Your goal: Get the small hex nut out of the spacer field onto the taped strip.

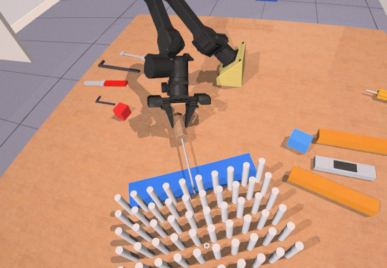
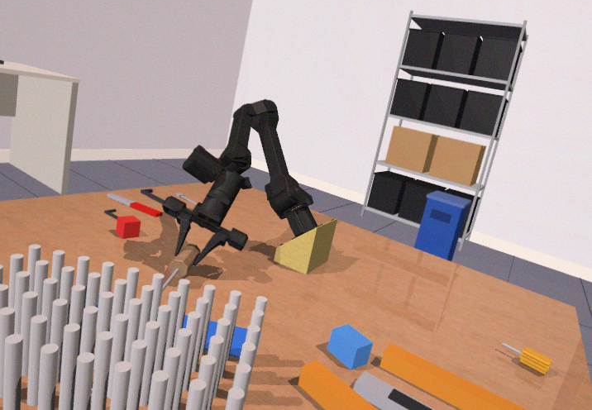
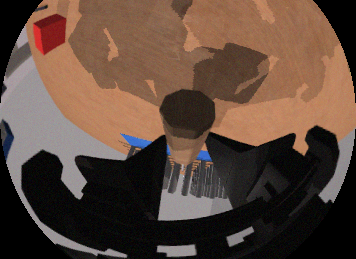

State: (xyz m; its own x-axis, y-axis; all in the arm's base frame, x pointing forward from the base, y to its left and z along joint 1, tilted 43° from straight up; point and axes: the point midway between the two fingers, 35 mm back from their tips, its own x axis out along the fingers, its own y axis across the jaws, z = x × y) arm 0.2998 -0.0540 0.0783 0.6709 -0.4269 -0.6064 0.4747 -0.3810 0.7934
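Wooden-handled steel rod (image 1: 179, 128) (image 2: 182, 264) (image 3: 186, 128) gripped by black hand (image 1: 179, 120) (image 2: 187, 259) (image 3: 186, 137) | risk: sideways drift tips slim grey metal spacers (image 1: 199, 182) (image 2: 102, 355) (image 3: 186, 180)
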